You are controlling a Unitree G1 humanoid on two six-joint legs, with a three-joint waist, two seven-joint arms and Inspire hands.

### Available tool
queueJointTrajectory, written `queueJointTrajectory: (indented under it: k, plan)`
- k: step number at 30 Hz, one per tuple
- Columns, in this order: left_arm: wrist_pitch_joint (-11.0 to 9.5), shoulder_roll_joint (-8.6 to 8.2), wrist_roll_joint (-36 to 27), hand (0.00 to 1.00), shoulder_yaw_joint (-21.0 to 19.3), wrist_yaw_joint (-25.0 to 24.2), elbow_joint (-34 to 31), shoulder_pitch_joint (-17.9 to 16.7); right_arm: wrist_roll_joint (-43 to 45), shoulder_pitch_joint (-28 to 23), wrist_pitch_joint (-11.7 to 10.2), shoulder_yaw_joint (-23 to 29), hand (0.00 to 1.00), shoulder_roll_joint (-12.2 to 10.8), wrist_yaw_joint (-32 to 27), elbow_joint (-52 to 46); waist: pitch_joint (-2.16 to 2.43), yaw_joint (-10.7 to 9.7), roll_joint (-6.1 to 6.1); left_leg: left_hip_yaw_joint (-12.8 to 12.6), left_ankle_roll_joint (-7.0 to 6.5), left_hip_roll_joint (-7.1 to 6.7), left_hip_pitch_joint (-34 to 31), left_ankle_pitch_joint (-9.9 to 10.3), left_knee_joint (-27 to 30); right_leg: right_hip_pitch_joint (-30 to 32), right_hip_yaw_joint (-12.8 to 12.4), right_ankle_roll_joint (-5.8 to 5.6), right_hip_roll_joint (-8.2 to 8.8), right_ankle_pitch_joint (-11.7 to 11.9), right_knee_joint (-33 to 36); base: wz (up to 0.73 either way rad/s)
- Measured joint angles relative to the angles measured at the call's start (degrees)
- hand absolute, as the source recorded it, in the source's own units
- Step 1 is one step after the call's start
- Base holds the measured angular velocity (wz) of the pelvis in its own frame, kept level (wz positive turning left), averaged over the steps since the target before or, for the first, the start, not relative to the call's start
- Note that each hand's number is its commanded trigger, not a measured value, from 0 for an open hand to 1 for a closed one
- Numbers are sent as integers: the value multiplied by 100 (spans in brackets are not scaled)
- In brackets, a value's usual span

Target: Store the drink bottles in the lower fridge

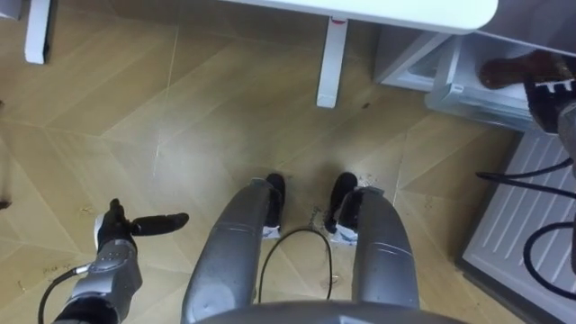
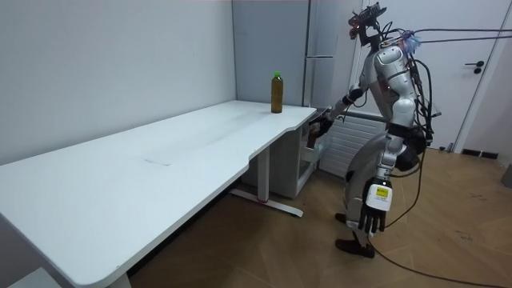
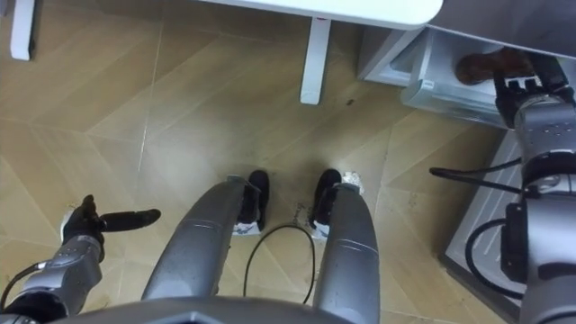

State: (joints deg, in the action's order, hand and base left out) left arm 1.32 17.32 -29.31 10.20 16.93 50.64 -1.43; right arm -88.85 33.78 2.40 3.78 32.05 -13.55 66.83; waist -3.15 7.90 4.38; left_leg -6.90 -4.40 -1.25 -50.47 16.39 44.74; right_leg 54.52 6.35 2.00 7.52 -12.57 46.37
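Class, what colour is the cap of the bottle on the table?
Green cap; room view shows it best.

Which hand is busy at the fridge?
The right hand, by a brown bottle at the fridge; the left hand hangs open beside its leg.

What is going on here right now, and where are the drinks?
The robot stands at the end of the white desk, beside the open lower fridge. Its right robot hand reaches into the fridge, right at a brown bottle; whether it grips the bottle is unclear. The left robot hand hangs open at its side. A second bottle with a green cap stands on the desk, not yet moved.
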Motion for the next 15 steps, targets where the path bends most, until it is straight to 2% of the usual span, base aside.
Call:
queueJointTrajectory:
  k: [3,15]
  plan:
    - [1,0,-1,0,5,-12,-14,-65,-73,0,0,-3,0,-1,14,0,0,10,0,-1,5,52,4,2,-17,-29,10,7,-61,46,-92,-7]
    - [3,-1,4,0,4,12,-123,-89,-58,-106,18,-50,0,-3,53,5,11,41,2,39,13,56,221,-3,-142,-249,25,-7,-93,80,-241,0]
